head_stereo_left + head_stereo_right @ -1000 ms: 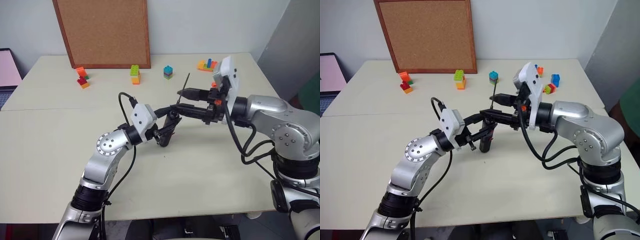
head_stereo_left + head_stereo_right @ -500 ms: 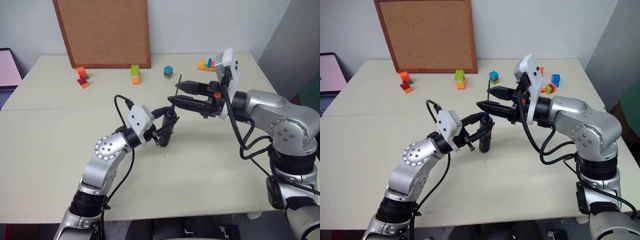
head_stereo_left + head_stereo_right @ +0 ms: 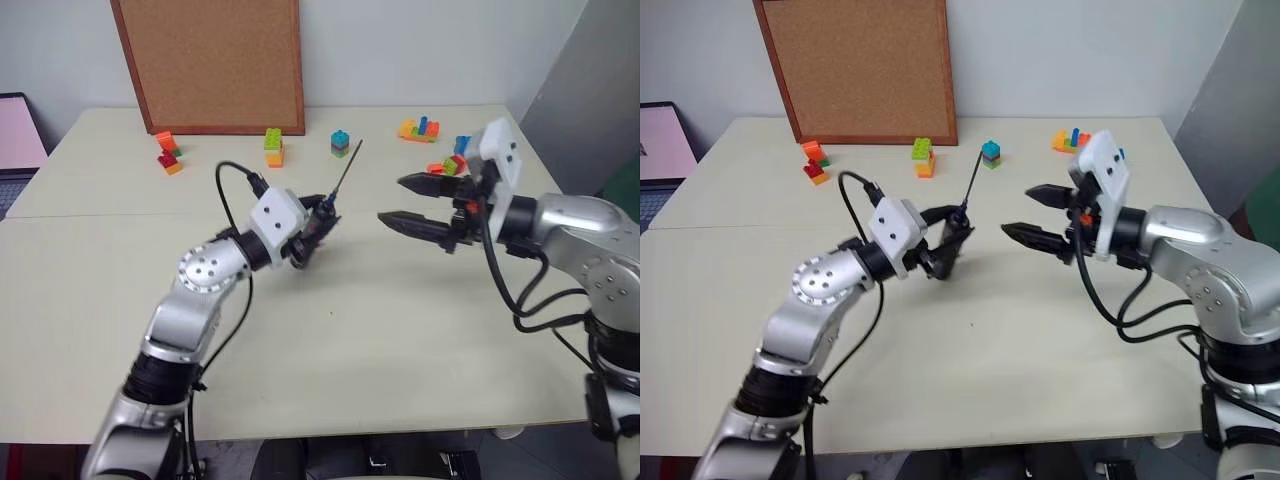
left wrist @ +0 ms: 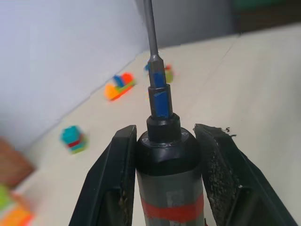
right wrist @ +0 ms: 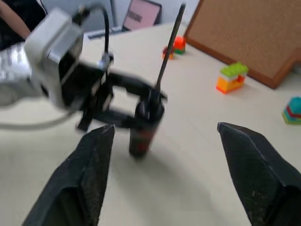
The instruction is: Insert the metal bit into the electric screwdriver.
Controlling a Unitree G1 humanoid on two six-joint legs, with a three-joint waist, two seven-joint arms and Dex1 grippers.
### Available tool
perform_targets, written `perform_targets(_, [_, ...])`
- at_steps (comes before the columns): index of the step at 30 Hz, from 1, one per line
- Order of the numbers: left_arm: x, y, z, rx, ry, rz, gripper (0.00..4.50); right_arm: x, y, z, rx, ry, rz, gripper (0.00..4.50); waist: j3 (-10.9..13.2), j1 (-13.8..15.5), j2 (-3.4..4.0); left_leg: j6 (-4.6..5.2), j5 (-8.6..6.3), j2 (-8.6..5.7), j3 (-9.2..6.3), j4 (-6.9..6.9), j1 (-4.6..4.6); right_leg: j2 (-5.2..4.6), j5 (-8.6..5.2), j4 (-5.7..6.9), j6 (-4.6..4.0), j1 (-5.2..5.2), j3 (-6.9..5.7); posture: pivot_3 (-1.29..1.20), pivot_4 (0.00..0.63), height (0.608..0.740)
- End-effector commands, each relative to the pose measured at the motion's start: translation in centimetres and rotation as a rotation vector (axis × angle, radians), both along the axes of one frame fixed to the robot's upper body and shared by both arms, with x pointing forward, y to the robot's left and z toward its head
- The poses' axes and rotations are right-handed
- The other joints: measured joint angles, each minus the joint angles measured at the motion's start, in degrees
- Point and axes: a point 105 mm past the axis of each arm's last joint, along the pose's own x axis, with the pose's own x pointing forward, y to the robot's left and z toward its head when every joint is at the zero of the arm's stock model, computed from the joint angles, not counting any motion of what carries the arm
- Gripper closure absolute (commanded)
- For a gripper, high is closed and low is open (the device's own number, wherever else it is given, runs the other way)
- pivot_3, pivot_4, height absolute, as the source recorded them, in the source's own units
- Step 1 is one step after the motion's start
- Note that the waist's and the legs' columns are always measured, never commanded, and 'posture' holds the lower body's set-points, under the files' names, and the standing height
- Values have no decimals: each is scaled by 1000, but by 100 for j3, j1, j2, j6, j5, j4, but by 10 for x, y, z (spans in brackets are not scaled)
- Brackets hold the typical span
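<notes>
My left gripper is shut on the electric screwdriver, a black cylinder with a red band, held tilted above the table's middle. The metal bit stands in the screwdriver's narrow tip and points up and away toward the far blocks. It also rises from the tip as a grey rod in the left wrist view. My right gripper hangs open to the right of the screwdriver, a hand's width away, with nothing between its fingers. It faces the screwdriver and the bit.
A corkboard leans on the wall at the back. Several small coloured block stacks sit along the table's far side. A laptop screen shows at the far left. The beige table runs toward me.
My right gripper has let go of the bit, opened and pulled back to the right. The left gripper has moved and tilted the screwdriver, with the bit now standing in its tip.
</notes>
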Motion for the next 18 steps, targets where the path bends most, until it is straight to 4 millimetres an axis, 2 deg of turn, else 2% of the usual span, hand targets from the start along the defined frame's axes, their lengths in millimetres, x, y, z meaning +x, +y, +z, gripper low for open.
perform_targets(1, [10, -8, -3, 260, -57, -41, 2919, -22, -11, 5, -146, -117, 32, 0, 0, 19, 0, 0, 0, -4, -2, -1, -5, -3, -2, -12, 3, 0, -4, 0, 150, 740])
perform_targets(2, [14, -8, -6, 306, -56, -43, 2919, -25, -14, 3, -179, -120, 31, 0, 1, 29, 2, 0, 0, -4, -1, -2, -6, -3, -2, -23, 3, 2, -3, 0, 150, 740])
perform_targets(4, [23, -17, -25, 430, -11, -88, 2919, -31, -23, -1, -267, -133, 20, 0, 2, 89, 2, 0, 0, -9, 1, -2, -15, -6, -2, -43, 3, 4, -4, 0, 150, 740])
perform_targets(8, [39, -41, -54, 654, -32, -197, 2919, -37, -30, -9, -354, -146, 5, 0, 3, 141, 1, 0, 0, -14, 13, 3, -19, -12, -3, -58, 7, 9, 0, 0, 150, 740])
perform_targets(13, [54, -61, -78, 727, 8, -240, 2921, -37, -26, -13, -322, -146, -9, 0, 5, 123, -2, 1, -1, -10, 18, 2, -16, -7, -3, -50, 7, 7, 6, 0, 150, 740])
perform_targets(18, [49, -69, -106, 811, 70, -329, 2923, -35, -24, -16, -303, -145, -34, 0, 4, 198, -1, 2, -1, -14, 11, 10, -10, -11, -3, -46, 8, 23, -5, 0, 150, 740])
